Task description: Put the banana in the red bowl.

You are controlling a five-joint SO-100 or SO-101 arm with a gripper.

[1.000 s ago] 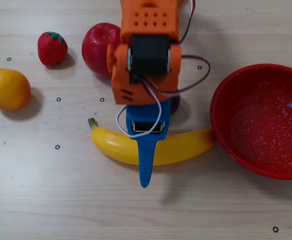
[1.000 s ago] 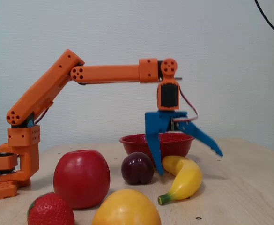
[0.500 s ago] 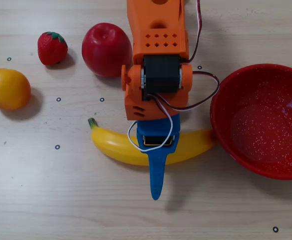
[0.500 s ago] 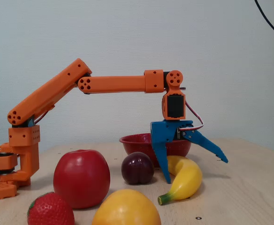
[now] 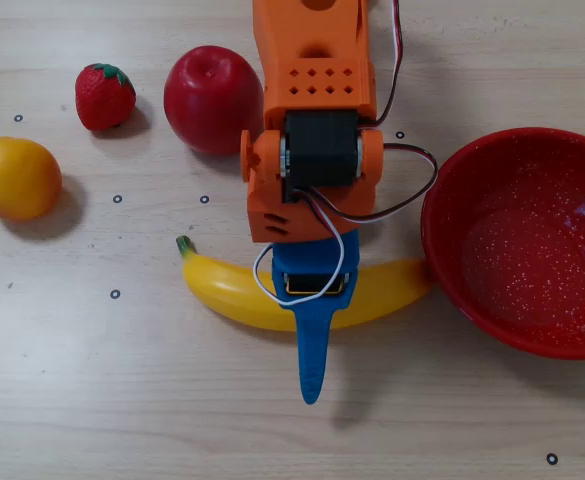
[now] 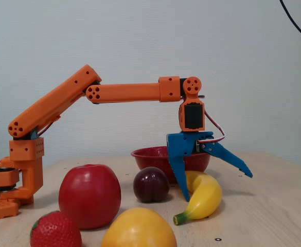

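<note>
The yellow banana (image 5: 232, 290) with a green stem tip lies on the wooden table; in the fixed view it (image 6: 208, 194) lies in front of the bowl. The red bowl (image 5: 450, 268) with white speckles stands just past the banana's other end, at the right of the overhead view, and it is empty; its rim (image 6: 149, 153) shows behind the gripper in the fixed view. My blue gripper (image 5: 309, 330) (image 6: 217, 186) is open and straddles the banana's middle. One finger stands down beside the fruit. The other finger is spread out over it.
A red apple (image 5: 212, 98) (image 6: 88, 195), a strawberry (image 5: 104, 96) (image 6: 55, 231) and a round orange fruit (image 5: 14, 178) (image 6: 137, 229) lie left of the arm in the overhead view. A dark plum (image 6: 151, 184) sits beside the gripper. The arm base (image 6: 16, 175) stands at the left of the fixed view.
</note>
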